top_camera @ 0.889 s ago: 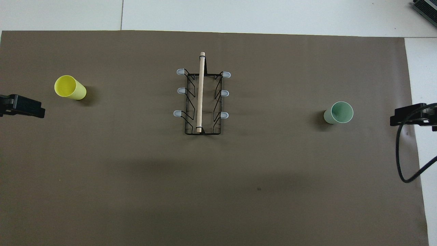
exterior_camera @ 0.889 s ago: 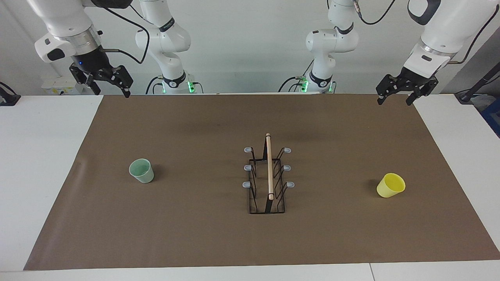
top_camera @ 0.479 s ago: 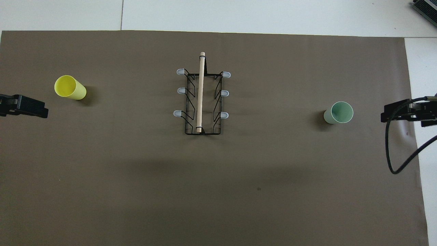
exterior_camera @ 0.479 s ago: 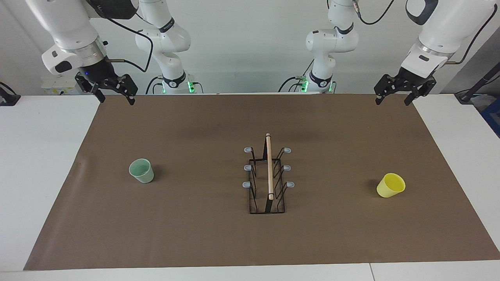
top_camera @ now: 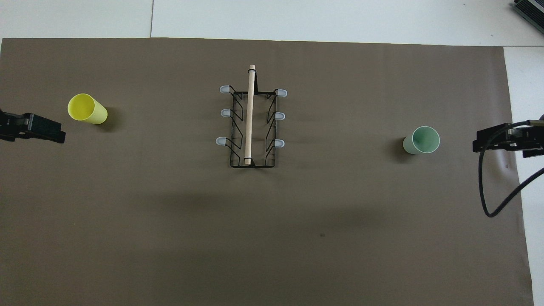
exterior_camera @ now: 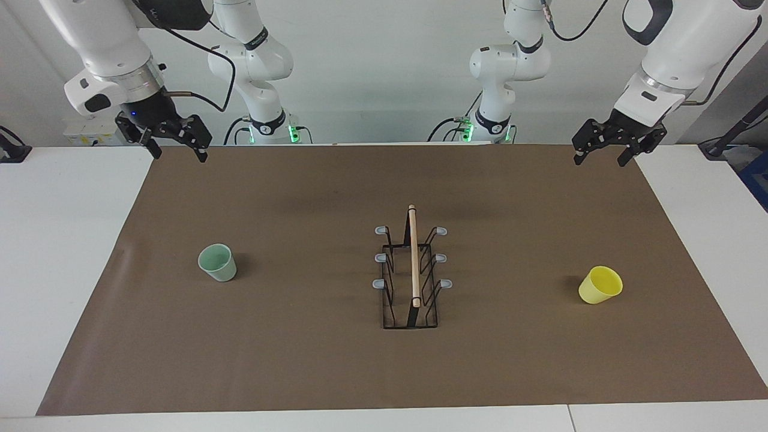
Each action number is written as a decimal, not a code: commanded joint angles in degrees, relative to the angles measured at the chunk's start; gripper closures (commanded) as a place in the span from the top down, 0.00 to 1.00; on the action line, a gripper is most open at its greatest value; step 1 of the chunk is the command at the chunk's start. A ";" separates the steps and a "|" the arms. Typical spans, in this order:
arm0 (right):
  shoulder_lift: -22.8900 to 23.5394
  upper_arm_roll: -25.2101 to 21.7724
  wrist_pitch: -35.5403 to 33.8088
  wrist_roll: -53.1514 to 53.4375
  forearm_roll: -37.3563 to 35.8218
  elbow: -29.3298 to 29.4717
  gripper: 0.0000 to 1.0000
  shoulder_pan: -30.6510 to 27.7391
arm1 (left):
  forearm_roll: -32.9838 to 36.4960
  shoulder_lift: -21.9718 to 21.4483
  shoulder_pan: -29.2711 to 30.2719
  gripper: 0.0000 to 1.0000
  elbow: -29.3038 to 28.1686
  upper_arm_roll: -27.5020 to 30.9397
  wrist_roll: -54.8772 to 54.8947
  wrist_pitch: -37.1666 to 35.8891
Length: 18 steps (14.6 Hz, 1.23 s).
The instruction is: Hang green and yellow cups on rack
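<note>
The rack (exterior_camera: 413,270) is a black wire frame with a wooden rod on top and grey-tipped pegs. It stands mid-table, and no cups hang on it (top_camera: 250,123). The mint green cup (exterior_camera: 217,262) stands upright toward the right arm's end (top_camera: 420,140). The yellow cup (exterior_camera: 600,285) stands upright toward the left arm's end (top_camera: 87,109). My right gripper (exterior_camera: 180,155) is open and empty, raised over the mat's edge at the right arm's end, well apart from the green cup (top_camera: 495,142). My left gripper (exterior_camera: 600,159) (top_camera: 42,128) is open and empty, raised over the mat at the left arm's end, apart from the yellow cup.
A brown mat (exterior_camera: 312,360) covers most of the white table (exterior_camera: 66,252). A black cable (top_camera: 484,191) loops down from the right arm. A dark device (top_camera: 529,10) sits at the table's corner farthest from the robots, at the right arm's end.
Both grippers have shifted a little inward over the mat, the right toward the green cup's end and the left toward the yellow cup's end. Cups and rack have not moved.
</note>
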 commanded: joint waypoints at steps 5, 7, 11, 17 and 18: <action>2.75 0.01 2.41 -0.34 1.03 -1.67 1.00 0.61 | -1.60 20.46 -0.41 1.00 23.30 4.75 -0.36 -5.41; 7.93 -0.07 3.38 -0.78 0.42 0.95 1.00 0.17 | -5.45 24.68 -0.68 1.00 26.11 9.04 -0.89 -4.01; 24.79 0.10 2.87 -1.13 -0.11 16.93 1.00 -0.10 | -13.55 29.34 -1.12 1.00 26.12 16.26 -6.42 1.62; 32.20 2.03 2.42 -18.94 -14.49 18.46 1.00 4.03 | -20.22 36.64 0.28 1.00 27.35 20.40 -18.02 3.64; 33.34 2.47 1.46 -22.28 -18.53 18.37 1.00 6.47 | -21.98 38.48 1.25 1.00 28.31 20.58 -20.21 3.73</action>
